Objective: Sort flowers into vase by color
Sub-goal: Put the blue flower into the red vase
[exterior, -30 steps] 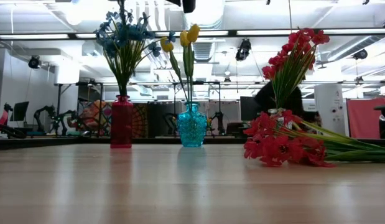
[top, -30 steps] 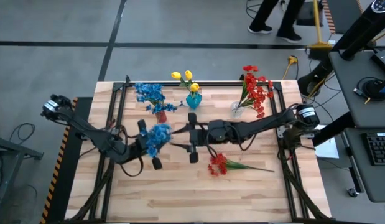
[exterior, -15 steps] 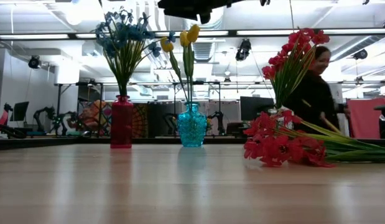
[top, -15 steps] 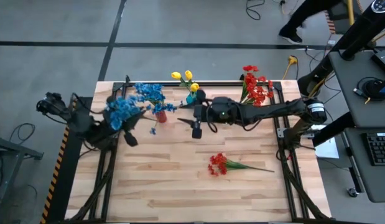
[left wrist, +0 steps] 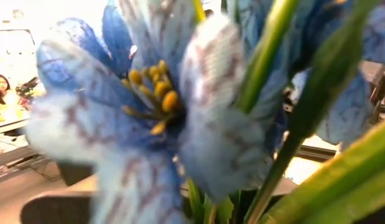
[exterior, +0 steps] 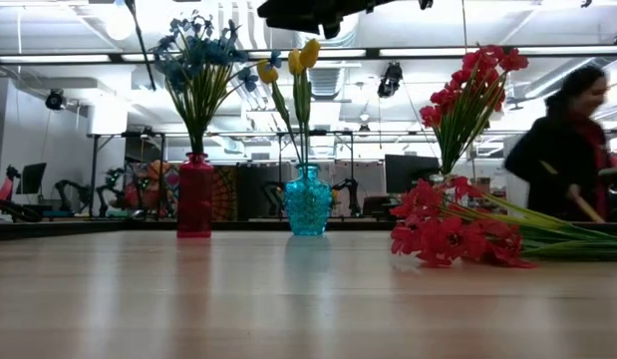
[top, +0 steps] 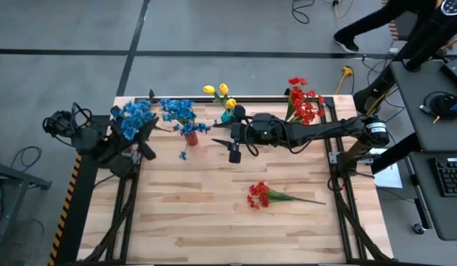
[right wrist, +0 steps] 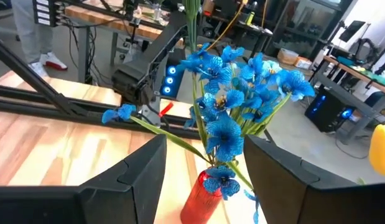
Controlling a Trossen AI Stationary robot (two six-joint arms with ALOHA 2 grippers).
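Three vases [top: 229, 118] along table's [top: 213, 222] far edge, loose spray [top: 261, 195] nearer

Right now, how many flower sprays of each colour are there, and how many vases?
Blue sprays: 2, one in the red vase, one in the left hand
Yellow sprays: 1, in the teal vase
Red sprays: 2, one in the clear vase, one lying on the table
Vases: 3
Total: 8

Your wooden table [top: 213, 214] carries three vases in a row along its far edge: a red vase [exterior: 195, 195] of blue flowers, a teal vase [exterior: 308, 201] of yellow tulips, and a clear vase [top: 281, 131] of red blooms. One loose red spray [top: 261, 195] lies flat, well apart from either gripper's fingers.
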